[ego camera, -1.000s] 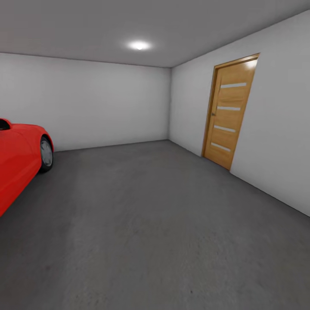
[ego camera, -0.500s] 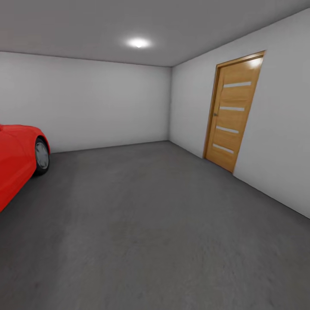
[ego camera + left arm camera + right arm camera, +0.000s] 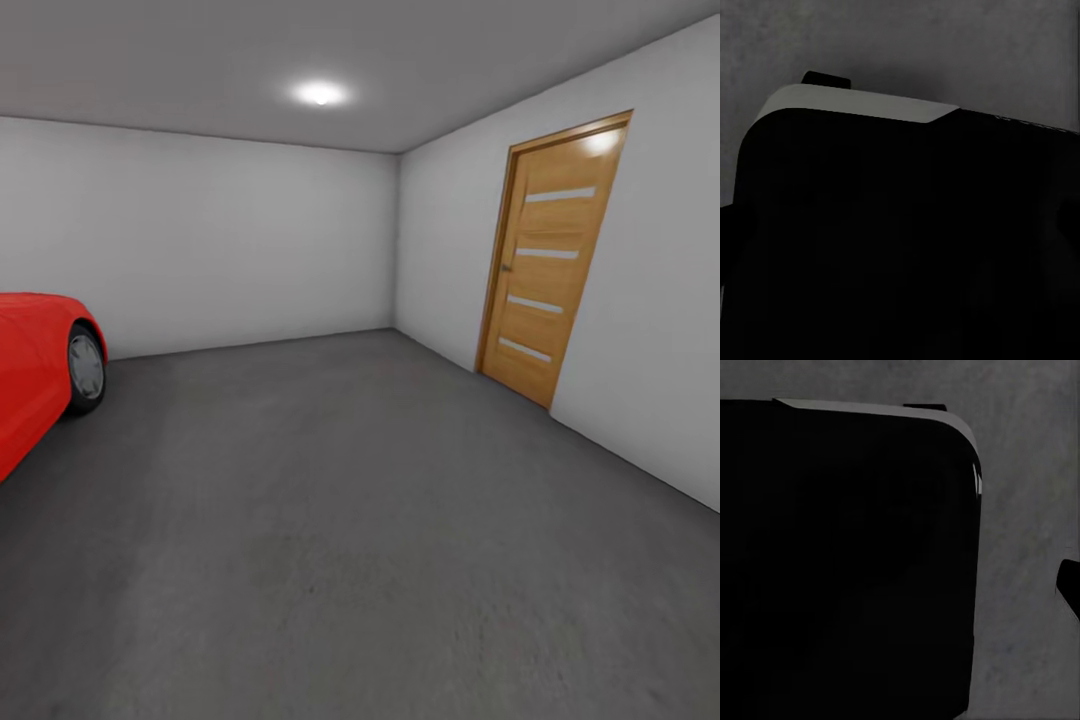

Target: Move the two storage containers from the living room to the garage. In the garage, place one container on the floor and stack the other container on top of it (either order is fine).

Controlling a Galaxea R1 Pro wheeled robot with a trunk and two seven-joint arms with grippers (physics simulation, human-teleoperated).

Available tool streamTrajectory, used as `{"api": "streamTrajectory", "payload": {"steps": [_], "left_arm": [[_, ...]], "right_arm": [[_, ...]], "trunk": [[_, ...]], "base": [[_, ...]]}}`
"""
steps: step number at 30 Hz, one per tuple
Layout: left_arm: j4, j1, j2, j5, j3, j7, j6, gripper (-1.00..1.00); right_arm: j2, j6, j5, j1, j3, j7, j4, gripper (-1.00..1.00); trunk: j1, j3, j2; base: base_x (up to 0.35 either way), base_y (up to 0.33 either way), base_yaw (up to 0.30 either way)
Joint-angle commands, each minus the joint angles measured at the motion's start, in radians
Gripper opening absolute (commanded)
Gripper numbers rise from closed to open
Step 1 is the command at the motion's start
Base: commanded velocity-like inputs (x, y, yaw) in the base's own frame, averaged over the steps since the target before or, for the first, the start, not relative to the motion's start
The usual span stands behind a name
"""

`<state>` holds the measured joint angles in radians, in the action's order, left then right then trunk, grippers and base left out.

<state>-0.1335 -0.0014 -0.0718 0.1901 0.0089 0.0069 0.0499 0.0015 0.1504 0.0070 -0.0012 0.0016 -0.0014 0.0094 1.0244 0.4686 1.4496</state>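
Garage: dark grey floor (image 3: 350, 520), red car (image 3: 35, 370) at left, wooden door (image 3: 550, 260) on right wall; finger state of either gripper: cannot tell

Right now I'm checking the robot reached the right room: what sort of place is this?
Most likely a garage: a red car is parked at the left on a dark grey concrete floor, between bare white walls, with a closed wooden door in the right wall.

The red car (image 3: 40, 365) is cut off by the head view's left edge.
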Motion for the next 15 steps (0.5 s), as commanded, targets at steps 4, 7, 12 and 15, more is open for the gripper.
{"api": "streamTrajectory", "payload": {"steps": [4,7,12,15], "left_arm": [[0.0,0.0,0.0,0.006,0.0,0.001,0.002,1.0],[0.0,0.0,0.0,0.006,0.0,0.001,0.002,1.0],[0.0,0.0,0.0,0.006,0.0,0.001,0.003,1.0],[0.0,0.0,0.0,0.006,0.0,0.001,0.003,1.0]], "right_arm": [[0.0,0.005,0.001,0.0,0.0,0.0,0.001,1.0],[0.0,0.005,0.001,0.0,0.0,0.0,0.001,1.0],[0.0,0.005,0.001,0.0,0.0,0.0,0.001,1.0],[0.0,0.005,0.001,0.0,0.0,0.0,0.001,1.0]], "trunk": [[0.001,0.001,0.0],[0.001,0.001,0.0],[0.001,0.001,0.0],[0.001,0.001,0.0]], "base": [[0.322,0.0,0.0],[0.322,0.0,0.0],[0.322,0.0,0.0],[0.322,0.0,0.0]]}}
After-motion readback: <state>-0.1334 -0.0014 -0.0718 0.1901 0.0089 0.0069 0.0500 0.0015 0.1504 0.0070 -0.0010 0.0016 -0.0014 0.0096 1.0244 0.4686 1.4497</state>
